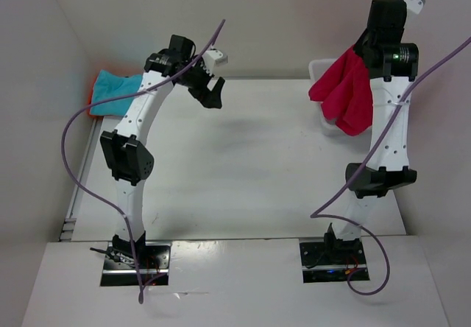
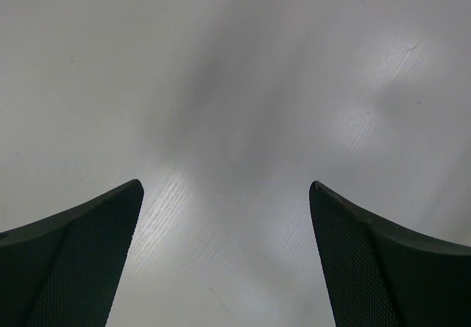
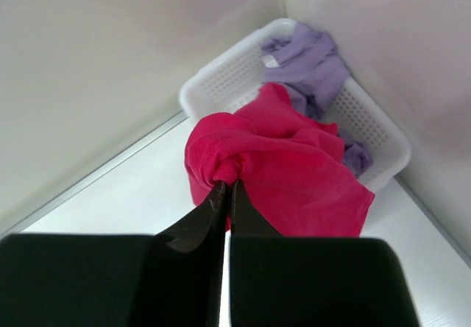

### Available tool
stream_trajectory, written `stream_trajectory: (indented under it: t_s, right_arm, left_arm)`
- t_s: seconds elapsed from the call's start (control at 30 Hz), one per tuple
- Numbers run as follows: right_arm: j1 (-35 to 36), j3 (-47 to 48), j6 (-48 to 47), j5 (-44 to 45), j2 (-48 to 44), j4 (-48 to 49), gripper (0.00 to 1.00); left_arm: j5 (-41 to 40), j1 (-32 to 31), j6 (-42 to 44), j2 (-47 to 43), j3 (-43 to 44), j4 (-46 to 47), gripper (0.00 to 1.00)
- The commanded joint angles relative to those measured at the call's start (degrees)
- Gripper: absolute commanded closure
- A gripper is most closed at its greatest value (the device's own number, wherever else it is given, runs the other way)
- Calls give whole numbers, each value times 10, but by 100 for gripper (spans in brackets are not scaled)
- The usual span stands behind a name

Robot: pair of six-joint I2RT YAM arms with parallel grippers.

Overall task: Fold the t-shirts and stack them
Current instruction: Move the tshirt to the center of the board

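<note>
Magenta-red shirt [image 3: 294, 172] hangs bunched below the clamped right jaws, held over the basket [image 3: 221, 84], seemingly for spreading on the counter [image 2: 235, 84] beneath the wide-open, empty left jaws.

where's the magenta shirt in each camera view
top external: magenta shirt hangs upper right, in front of the white basket.
left wrist: not in it, only bare table.
right wrist: centre, pinched in the shut right gripper, covering part of the white basket.
shared landmark: the white basket, in both those views.
</note>
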Motion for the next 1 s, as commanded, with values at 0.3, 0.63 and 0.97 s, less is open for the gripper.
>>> stream_trajectory:
  t_s: [0.3,0.63,0.97]
  right_arm:
    - [28,-21,-20,46,-108,46,100]
    - [53,-17,-48,-69,-118,72,100]
    - [389,48,-173,-100,-143,105,100]
  left_arm:
    - [-57,-2,-23,-185,-238,115,0]
    - [-99,-2,-18,-243,-306,136,0]
    - [-112,96,-48,-314,-360,179,0]
